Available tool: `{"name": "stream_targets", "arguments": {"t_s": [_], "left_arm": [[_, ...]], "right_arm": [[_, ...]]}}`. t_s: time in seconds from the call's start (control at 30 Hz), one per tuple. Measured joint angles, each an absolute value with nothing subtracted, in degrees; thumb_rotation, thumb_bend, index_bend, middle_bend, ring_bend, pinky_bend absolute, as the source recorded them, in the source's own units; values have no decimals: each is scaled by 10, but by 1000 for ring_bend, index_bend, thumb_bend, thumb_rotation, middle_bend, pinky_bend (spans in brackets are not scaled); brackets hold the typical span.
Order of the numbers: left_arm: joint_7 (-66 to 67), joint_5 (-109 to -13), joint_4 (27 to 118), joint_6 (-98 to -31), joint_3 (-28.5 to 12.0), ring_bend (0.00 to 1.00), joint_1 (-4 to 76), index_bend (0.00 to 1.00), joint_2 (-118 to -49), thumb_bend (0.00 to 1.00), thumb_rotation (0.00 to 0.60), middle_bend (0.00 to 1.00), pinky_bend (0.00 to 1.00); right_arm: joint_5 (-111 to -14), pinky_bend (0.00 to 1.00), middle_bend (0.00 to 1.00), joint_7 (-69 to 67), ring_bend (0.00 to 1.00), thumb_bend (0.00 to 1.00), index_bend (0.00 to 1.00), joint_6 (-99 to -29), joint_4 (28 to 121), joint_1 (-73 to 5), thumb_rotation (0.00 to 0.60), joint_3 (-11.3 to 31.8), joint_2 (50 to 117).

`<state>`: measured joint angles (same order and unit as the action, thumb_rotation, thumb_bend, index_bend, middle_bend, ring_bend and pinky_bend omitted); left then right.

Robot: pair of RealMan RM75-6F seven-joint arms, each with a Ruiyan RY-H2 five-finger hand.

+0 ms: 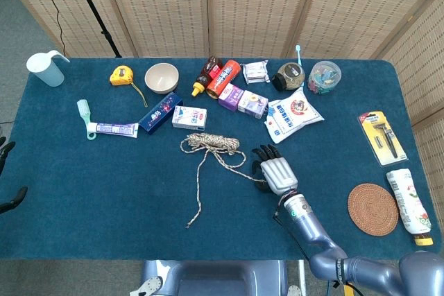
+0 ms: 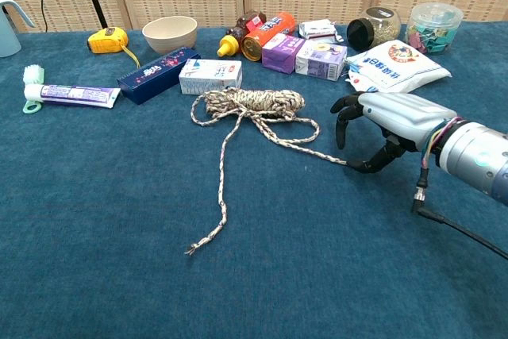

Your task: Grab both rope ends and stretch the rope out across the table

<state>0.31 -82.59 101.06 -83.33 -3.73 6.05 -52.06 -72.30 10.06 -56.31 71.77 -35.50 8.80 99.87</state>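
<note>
The speckled rope lies with its coil (image 1: 211, 143) (image 2: 250, 103) mid-table. One loose end (image 1: 189, 225) (image 2: 190, 249) trails toward the front edge. The other end (image 1: 259, 180) (image 2: 341, 161) runs right, under my right hand (image 1: 275, 171) (image 2: 385, 121). That hand arches over this end with its fingers spread; the thumb tip sits right at the rope's tip, and nothing is pinched. My left hand (image 1: 7, 195) shows only as dark fingertips at the far left edge of the head view, spread apart, far from the rope and holding nothing.
Behind the coil stand a white carton (image 1: 189, 117), a blue box (image 1: 159, 112), a toothpaste tube (image 1: 111, 129), purple boxes (image 1: 243, 100) and a snack bag (image 1: 293, 114). A cork coaster (image 1: 372, 209) lies at the right. A cable (image 2: 456, 226) trails from the right wrist.
</note>
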Motion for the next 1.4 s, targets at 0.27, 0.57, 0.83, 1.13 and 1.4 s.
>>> {"name": "stream_targets", "arguments": {"t_s": [0.27,0.57,0.83,1.13,1.4], "left_arm": [[5,-826,1012,-833,-37,0,61,17,-520,289,561,0,0],[8,-828,1016,-836,-37,0,59,16,-518,289,561,0,0],[11,-827,1019,-837,-37,0,59,17,-517,289,563,0,0],[15,-827,1019,-839,-38,0,58,17,-517,288,562,0,0],[14,-825,1016,-841,-38,0,56,17,-518,289,565,0,0]], "right_arm": [[-730,0,148,93,0,389,474,-568,712,-351,600,82,1001],[-732,0,149,91,0,389,475,-566,703,-350,600,79,1005],[-736,0,158,82,0,403,485,-566,684,-350,600,79,1009],[-736,0,174,78,4,467,500,-562,674,-352,600,82,1009],[-739,0,175,79,8,482,495,-567,679,-348,600,79,1011]]}}
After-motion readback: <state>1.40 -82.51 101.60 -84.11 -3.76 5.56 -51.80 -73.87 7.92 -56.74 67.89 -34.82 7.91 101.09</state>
